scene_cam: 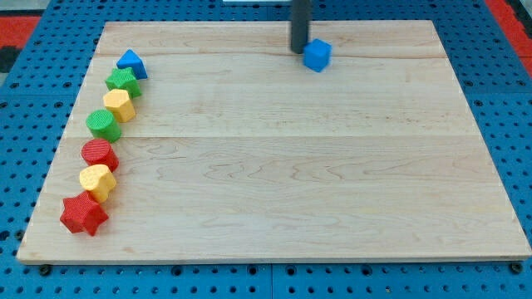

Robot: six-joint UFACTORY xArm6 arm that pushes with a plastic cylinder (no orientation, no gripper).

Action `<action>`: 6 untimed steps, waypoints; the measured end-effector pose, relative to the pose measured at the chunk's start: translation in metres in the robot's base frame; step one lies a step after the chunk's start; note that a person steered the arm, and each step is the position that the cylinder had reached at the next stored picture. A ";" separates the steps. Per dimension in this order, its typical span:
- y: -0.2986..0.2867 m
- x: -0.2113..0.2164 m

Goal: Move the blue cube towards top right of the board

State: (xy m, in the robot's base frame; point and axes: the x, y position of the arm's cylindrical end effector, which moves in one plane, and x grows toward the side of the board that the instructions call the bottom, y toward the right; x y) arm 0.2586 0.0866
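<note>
Wooden bench [274, 166] filling most of the view, laid on a blue pegboard [507, 83]. No brand, label or writing readable anywhere. No pincer on this arm, only a dark rod [299, 21] dropping in at 12 o'clock, so no wide or narrow state to tell. My tip [299, 50] planted near the top edge, just at 9 o'clock of the blue cube [317, 55], close against it; touching or not, cannot tell. Curved row at 9 o'clock of the bench, from 11 down to 7 o'clock: blue triangular block [131, 63], green block [123, 81], yellow block [119, 104], green cylinder [103, 124], red block [99, 154], second yellow block [96, 180], red star block [83, 214].
</note>
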 end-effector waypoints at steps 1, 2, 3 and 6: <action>0.038 0.000; 0.011 0.003; 0.010 0.007; 0.061 0.088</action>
